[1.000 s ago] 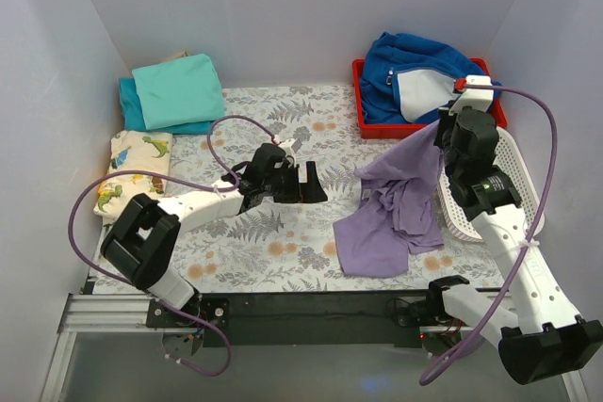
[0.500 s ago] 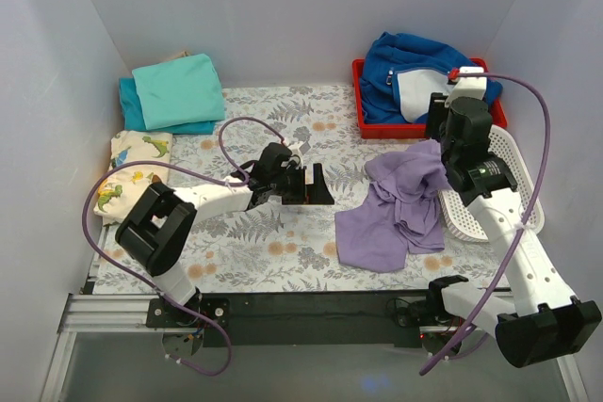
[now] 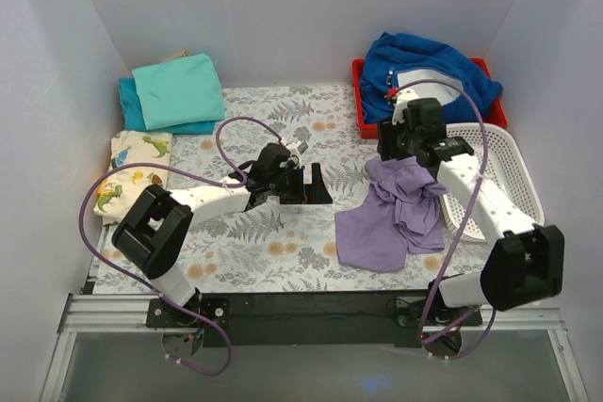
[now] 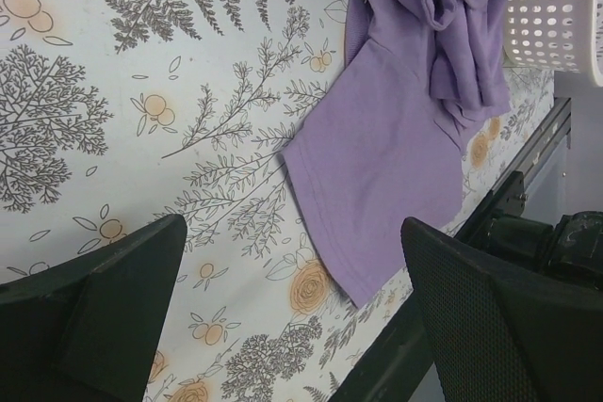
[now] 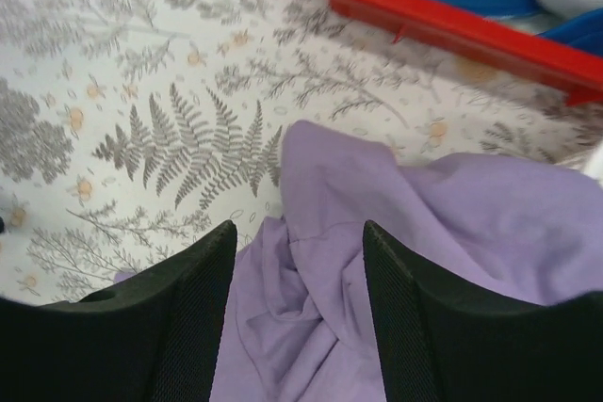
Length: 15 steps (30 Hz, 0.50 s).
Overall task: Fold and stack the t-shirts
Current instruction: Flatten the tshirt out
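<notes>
The purple tee (image 3: pixel 391 214) lies crumpled and unfolded on the fern-print table (image 3: pixel 283 251), right of centre. Its upper part is bunched against the white basket (image 3: pixel 513 185), and 1 flat panel spreads toward the near edge.

The overhead view alone shows the other tees. At the far left corner a turquoise tee (image 3: pixel 179 89) sits folded on a darker teal tee (image 3: pixel 130 105), with a dinosaur-print cloth (image 3: pixel 137 162) just in front of them. A blue jacket (image 3: pixel 424 68) fills the red bin (image 3: pixel 361 105) at the far right.

From above, the right gripper (image 3: pixel 389 143) hangs over the tee's far edge, but its jaws are hard to read there. The right wrist camera settles it: the 2 fingers stand apart with the tee's folds showing between them, and they hold nothing.

The left gripper (image 4: pixel 292 228) is low over bare table at centre. The left wrist view shows its jaws spread wide and empty, with the tee's flat panel well beyond them.
</notes>
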### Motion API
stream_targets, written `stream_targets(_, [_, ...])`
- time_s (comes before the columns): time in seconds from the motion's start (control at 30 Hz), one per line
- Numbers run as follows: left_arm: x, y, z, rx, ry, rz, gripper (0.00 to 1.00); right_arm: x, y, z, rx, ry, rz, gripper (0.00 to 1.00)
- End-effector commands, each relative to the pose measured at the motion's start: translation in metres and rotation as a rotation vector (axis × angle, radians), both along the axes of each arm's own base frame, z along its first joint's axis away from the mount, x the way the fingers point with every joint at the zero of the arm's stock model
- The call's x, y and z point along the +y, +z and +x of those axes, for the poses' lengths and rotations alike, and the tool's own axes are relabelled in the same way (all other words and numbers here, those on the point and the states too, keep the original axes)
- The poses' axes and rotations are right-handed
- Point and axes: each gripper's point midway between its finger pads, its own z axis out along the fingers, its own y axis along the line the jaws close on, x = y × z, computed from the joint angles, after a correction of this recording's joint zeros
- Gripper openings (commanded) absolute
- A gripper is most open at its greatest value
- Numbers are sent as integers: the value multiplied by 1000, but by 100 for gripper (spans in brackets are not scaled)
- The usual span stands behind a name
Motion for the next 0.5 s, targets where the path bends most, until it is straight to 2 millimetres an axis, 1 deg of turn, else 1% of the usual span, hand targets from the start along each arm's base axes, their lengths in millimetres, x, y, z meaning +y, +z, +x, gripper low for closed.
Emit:
stream_targets(0.0, [5,19,4,-65,31,-9,97,20,-30,-5,80,127,-51,63])
stream_targets(0.03, [7,20,5,-73,44,-1,97,21,-33,-3,87,129,-71,63])
stream_targets(0.07, [9,20,5,-73,55,0,97,26,-45,-2,112,156,-101,63])
stream_targets(0.13, [11,21,6,-81,62,1,97,32,-55,-1,126,183,-136,64])
stream_targets(0.17, [12,22,7,-87,68,2,97,34,-57,1,109,184,-203,64])
stream_targets(0.2, [12,22,7,-88,71,4,97,35,-67,3,124,186,-246,64])
stream_targets(0.27, [15,19,6,-88,78,13,97,37,-74,6,117,195,-336,64])
stream_targets(0.3, [16,20,6,-92,79,13,97,35,-85,7,136,194,-374,64])
stream_targets(0.37, [18,18,5,-97,80,20,97,32,-91,11,127,165,-456,65])
stream_targets(0.4, [19,19,6,-103,86,24,97,29,-99,13,137,156,-504,65])
stream_targets(0.43, [20,19,6,-105,88,26,97,27,-102,15,135,142,-542,65])
stream_targets(0.47, [21,18,6,-109,88,29,97,19,-103,18,128,99,-604,65])
